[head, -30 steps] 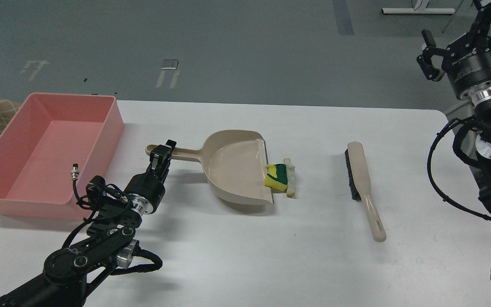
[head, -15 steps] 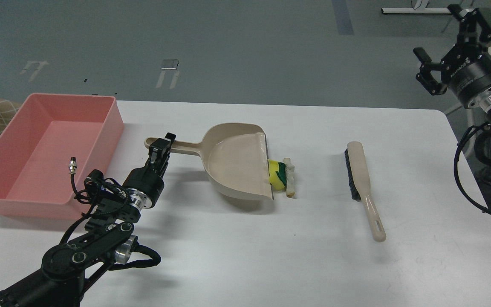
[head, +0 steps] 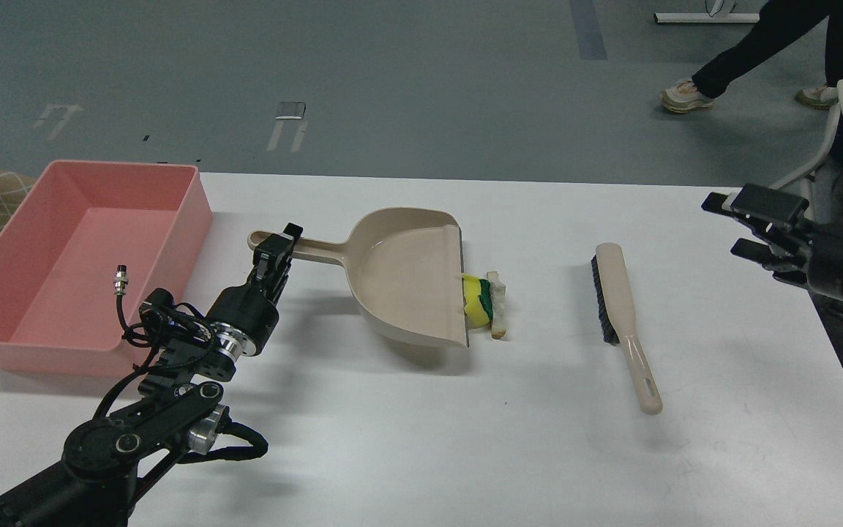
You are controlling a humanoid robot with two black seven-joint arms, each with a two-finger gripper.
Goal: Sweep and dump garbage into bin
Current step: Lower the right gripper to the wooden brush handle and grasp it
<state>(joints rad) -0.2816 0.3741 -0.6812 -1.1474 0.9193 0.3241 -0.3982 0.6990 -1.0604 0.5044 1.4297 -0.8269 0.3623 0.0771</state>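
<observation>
The garbage lies mid-table: a yellow sponge piece with a green layer (head: 477,303) rests against the front lip of the beige dustpan (head: 407,282), and a pale crust-like strip (head: 497,313) lies just right of it. My left gripper (head: 275,251) is shut on the dustpan's handle, and the pan is tilted with its handle end raised. The pink bin (head: 195,212) stands at the far left, empty. My right gripper (head: 723,224) is open and empty, held over the table's right edge, right of the brush (head: 617,293).
The beige black-bristled brush lies on the table between the garbage and my right gripper, handle toward me. A person's legs (head: 751,44) cross the floor at the back right. A chair (head: 842,132) stands by the table's right edge.
My left gripper raised and tilted the dustpan slightly leftward; the sponge slid off its lip. My right arm swung down from the upper right. A person walked in.
</observation>
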